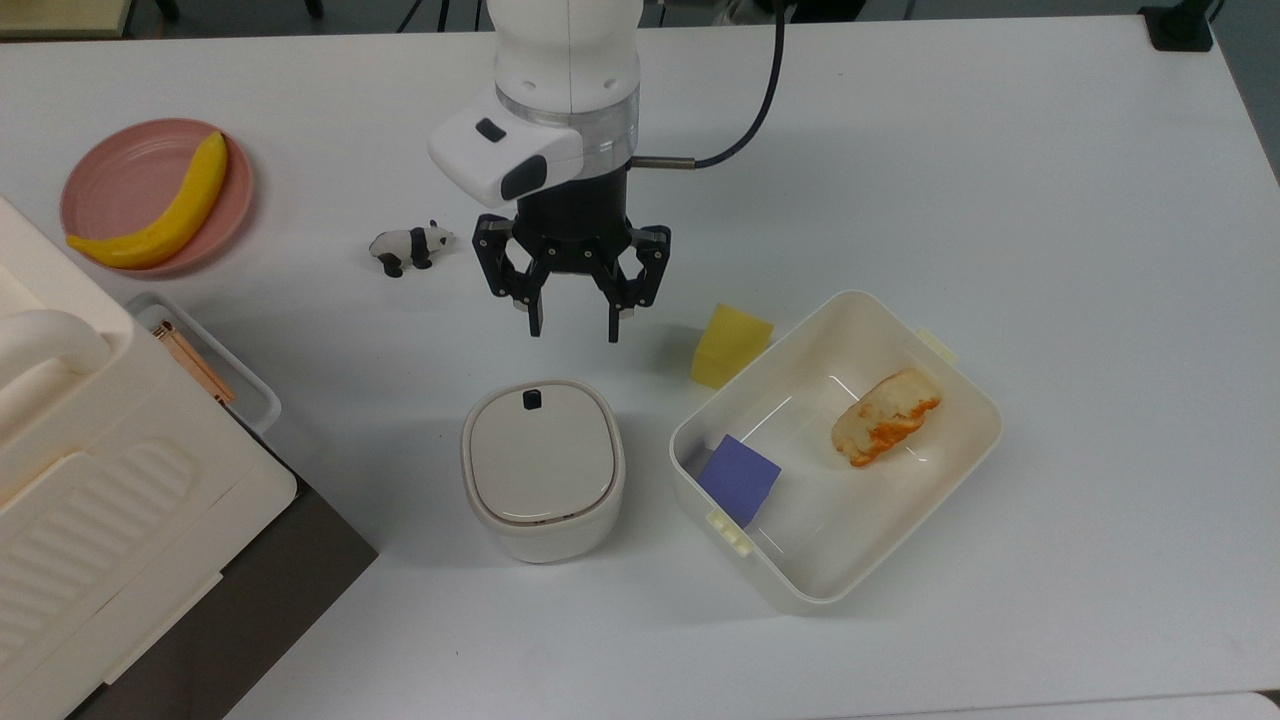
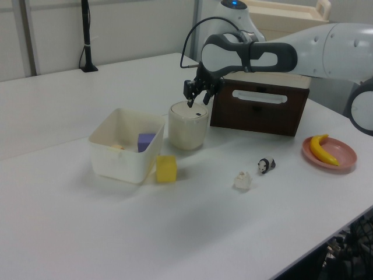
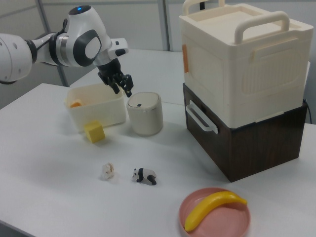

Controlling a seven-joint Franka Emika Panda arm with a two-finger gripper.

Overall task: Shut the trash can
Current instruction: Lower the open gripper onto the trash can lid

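Fingers (image 1: 533, 322): two, black, spread apart, nothing between them, pointing down. Gripper (image 1: 572, 330) hangs above the desk (image 1: 1000, 180), just short of the button edge of the trash can (image 1: 543, 470); in the left view the gripper (image 2: 194, 102) sits over the can's (image 2: 187, 125) top.

Trash can: small cream-white rounded bin, flat beige-grey lid (image 1: 541, 452) lying level in its rim, black button (image 1: 532, 399) at the edge nearest the gripper.

To the top view's right of the can: cream tub (image 1: 960, 455) with side clips, holding a purple block (image 1: 739, 479) and an orange-streaked bread piece (image 1: 886, 416). Yellow block (image 1: 731, 345) touching or just beside the tub's outer wall.

Further off: panda figurine (image 1: 410, 247); pink plate (image 1: 125, 180) bearing a banana (image 1: 165, 212); large cream ribbed case (image 3: 242, 54) stacked on a dark brown box (image 3: 256, 145).
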